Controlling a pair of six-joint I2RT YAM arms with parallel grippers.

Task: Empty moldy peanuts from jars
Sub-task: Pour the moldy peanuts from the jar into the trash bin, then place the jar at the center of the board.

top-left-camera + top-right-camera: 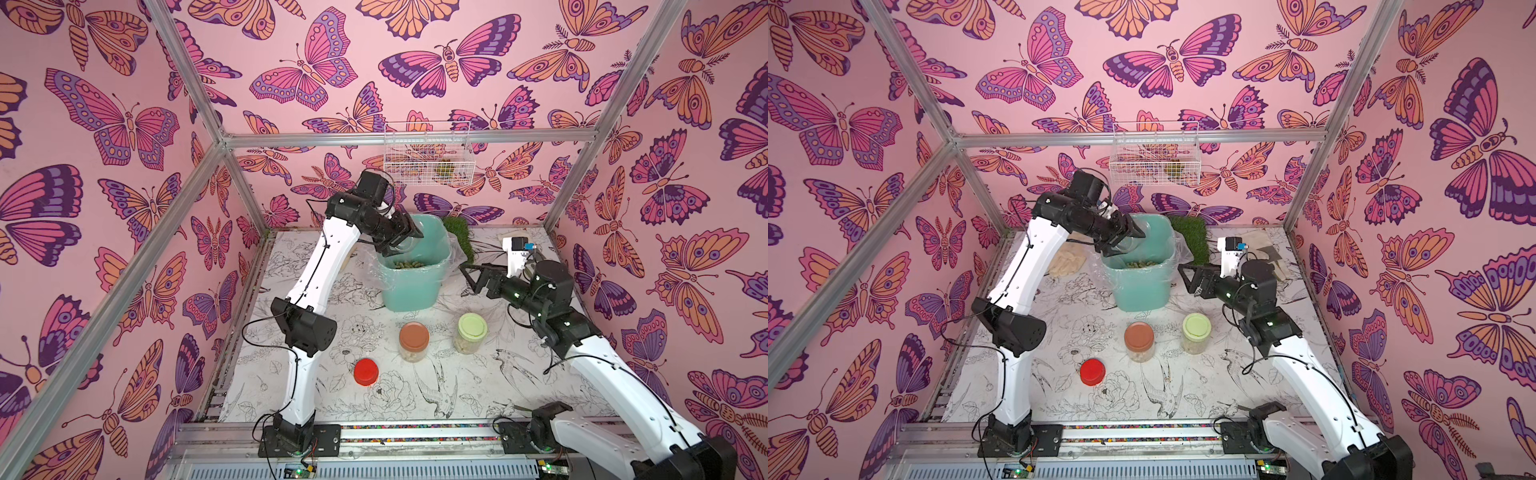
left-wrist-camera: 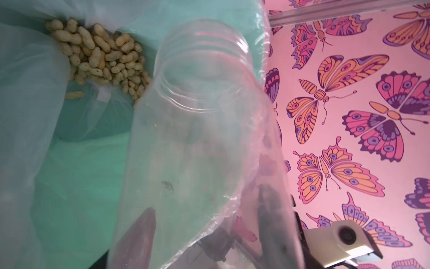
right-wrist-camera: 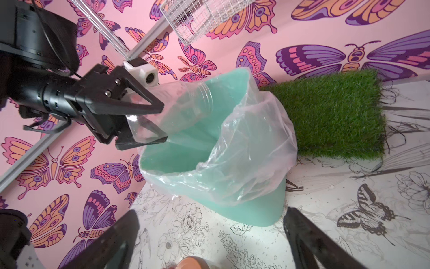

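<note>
Right wrist view gives the clearest look: the left gripper has its two fingers clamped on the base end of a clear jar, lidless and tipped over so its threaded mouth points down into the teal bin with the plastic liner. From the left wrist view the jar looks empty apart from a few specks, and the moldy peanuts lie heaped in the bottom of the bin. The right gripper hangs just beside the bin with its fingers spread wide and nothing between them. In a top view, the red lid lies alone on the table, while the brown-lidded jar and the green-lidded jar stand upright near each other, both closed with peanuts inside.
</note>
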